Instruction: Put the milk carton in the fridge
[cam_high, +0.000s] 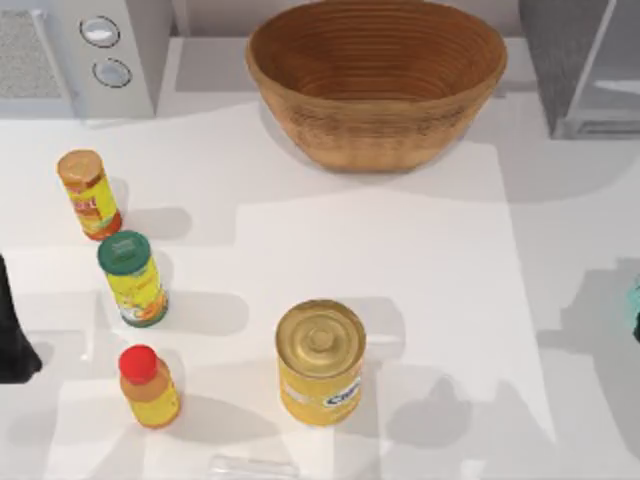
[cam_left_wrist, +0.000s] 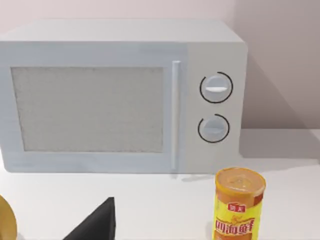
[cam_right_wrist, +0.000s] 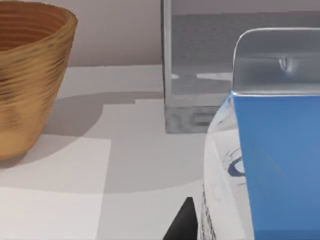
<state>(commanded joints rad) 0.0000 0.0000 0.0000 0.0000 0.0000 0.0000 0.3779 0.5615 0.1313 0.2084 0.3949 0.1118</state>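
At the table's far left edge in the top view, the left arm sits as a dark shape, parked; can't tell its grip state. Back left corner: light-grey microwave w/ two round knobs and a mesh window; left wrist view faces its front, door shut. In front of it, a column of 3 containers down the left side: orange-lidded yellow canister nearest the microwave, then green-lidded can, then red-capped bottle closest to the front edge, all upright, apart from each other. Centre-front: gold-lidded yellow can, upright. Just left of it at the very front edge, a faint clear flat item, can't tell what. Back centre: big woven basket. Back right corner: fridge, dark-grey speckled, door open; right wrist view looks into its pale interior. Milk carton sits close up in the right wrist view, grey top, blue front and white side w/ blue lettering, in front of the fridge opening, not inside. A dark fingertip of the right gripper touches its white side, so it looks grasped.
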